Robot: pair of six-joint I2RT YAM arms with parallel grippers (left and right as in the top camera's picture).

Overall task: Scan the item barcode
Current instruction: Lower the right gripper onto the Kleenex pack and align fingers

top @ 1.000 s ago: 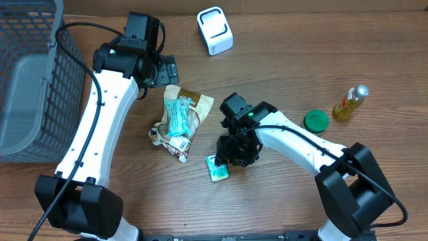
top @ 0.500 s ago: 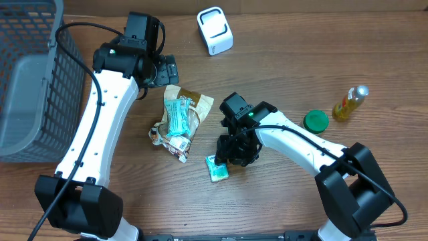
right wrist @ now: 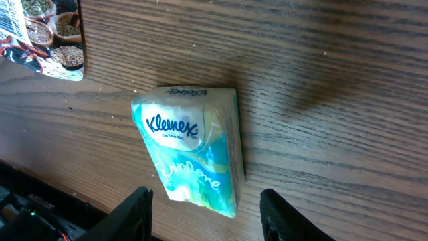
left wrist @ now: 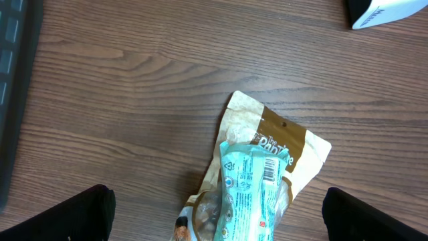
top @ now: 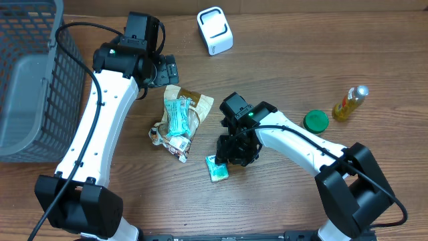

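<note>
Fingers (right wrist: 137, 214) of the right gripper (right wrist: 208, 217) are held spread, nothing grasped, astride the end of the tissue pack (right wrist: 190, 157), its long axis between them. Farther off, the left gripper (left wrist: 214, 221) is seen splayed wide, empty.

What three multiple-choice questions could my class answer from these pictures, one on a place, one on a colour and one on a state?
1. Where is the basket?
A. at the table's left edge
B. in the middle
C. at the right edge

2. What colour is the round lid?
A. red
B. green
C. white

3. The tissue pack is:
A. in the basket
B. lifted off the table
C. lying on the table under the open right end effector

Answers:
1 A: its mesh fills the overhead view's left side.
2 B: it shows green beside the bottle.
3 C: it lies flat on the wood, with a finger apart on each side.
</note>
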